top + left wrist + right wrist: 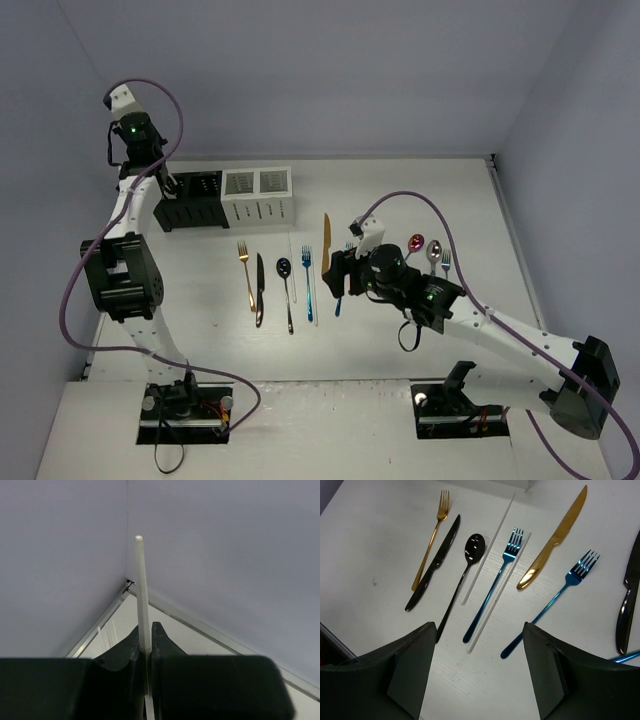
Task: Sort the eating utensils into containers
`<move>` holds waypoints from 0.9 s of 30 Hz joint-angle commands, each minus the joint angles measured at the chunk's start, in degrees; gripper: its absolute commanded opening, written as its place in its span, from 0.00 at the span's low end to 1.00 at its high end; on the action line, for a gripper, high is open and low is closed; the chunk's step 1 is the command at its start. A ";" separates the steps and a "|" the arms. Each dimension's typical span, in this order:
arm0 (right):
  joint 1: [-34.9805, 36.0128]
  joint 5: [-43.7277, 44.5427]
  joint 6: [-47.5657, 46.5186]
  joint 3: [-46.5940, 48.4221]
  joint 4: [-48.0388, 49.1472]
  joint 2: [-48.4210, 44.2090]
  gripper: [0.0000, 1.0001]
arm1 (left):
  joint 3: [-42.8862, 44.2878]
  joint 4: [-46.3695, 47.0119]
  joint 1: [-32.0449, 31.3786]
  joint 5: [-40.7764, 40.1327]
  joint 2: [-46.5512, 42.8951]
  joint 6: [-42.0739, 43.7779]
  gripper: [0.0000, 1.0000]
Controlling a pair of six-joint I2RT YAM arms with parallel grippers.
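Note:
My left gripper (145, 632) is shut on a pale chopstick (141, 590) that stands upright out of its fingers; in the top view this gripper (166, 182) hangs at the left end of the black container (192, 200), with the white container (258, 195) beside it. My right gripper (479, 630) is open and holds nothing, above the table just short of the handles of two blue forks (494, 586) (554, 601) and a chopstick (501, 591). Further out lie a gold fork (430, 541), black knife (434, 561), black spoon (465, 569), another chopstick (490, 545) and gold knife (554, 538).
Right of my right gripper (340, 276) lie a pink spoon (415, 243), a silver spoon (433, 250) and a small blue fork (446, 262). Another black knife (627, 600) lies at the right edge of the right wrist view. Walls close the table at the back and sides.

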 commanded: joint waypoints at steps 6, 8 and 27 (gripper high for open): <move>-0.03 -1.18 2.29 0.10 3.91 3.76 0.66 | 1.22 8.41 1.26 -4.39 0.66 1.74 0.03; 0.02 -1.00 2.24 0.15 3.79 4.07 0.66 | -1.38 8.33 1.62 -4.26 -0.04 0.91 0.10; -2.21 13.54 6.50 -1.30 -5.98 -4.04 0.67 | -11.95 -34.42 -20.30 1.01 -28.93 -4.24 0.68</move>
